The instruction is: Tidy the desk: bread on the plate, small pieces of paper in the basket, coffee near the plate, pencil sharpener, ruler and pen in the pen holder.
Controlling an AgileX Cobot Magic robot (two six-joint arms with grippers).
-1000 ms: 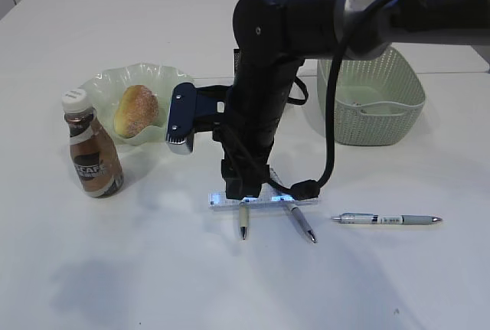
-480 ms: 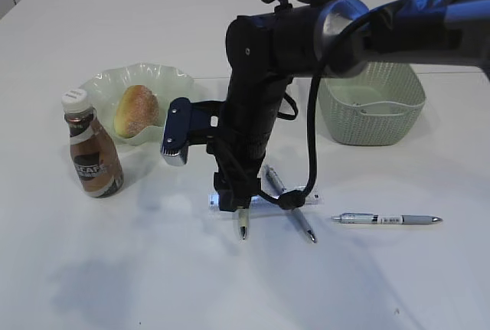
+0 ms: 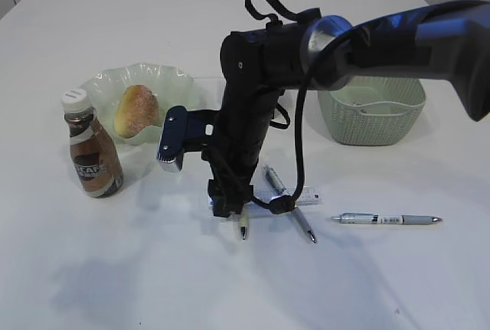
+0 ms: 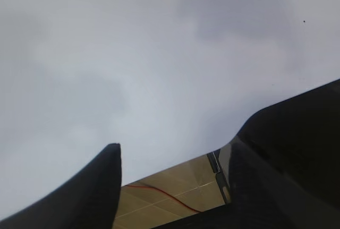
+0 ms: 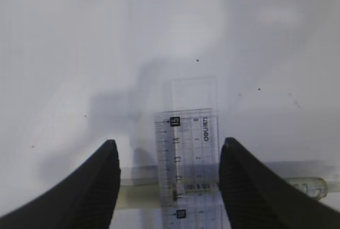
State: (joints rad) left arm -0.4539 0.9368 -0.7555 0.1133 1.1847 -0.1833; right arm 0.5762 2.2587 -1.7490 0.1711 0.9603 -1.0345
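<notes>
Your right arm is down mid-desk over the ruler; everything sits on one big plain white tabletop (image 3: 115,284) with a pale wall behind.

Largest first: the white desk is matte, with soft shadows under the arm. The pale green woven-look plastic basket (image 3: 373,115) is at right rear. The pale green ruffled glass plate (image 3: 103,85) is at left rear with the golden-brown oval bun (image 3: 136,111) on it, and the small brown coffee bottle with white cap (image 3: 91,146) stands just in front of the plate. A grey-and-white pen (image 3: 389,220) lies right of the arm. The short clear plastic ruler (image 5: 187,154) lies flat across a pen between your right gripper (image 5: 167,178) fingers, which are spread and not touching it. The left gripper (image 4: 170,178) is spread, holding nothing, and sees blank white surface and the floor past the desk's edge.
</notes>
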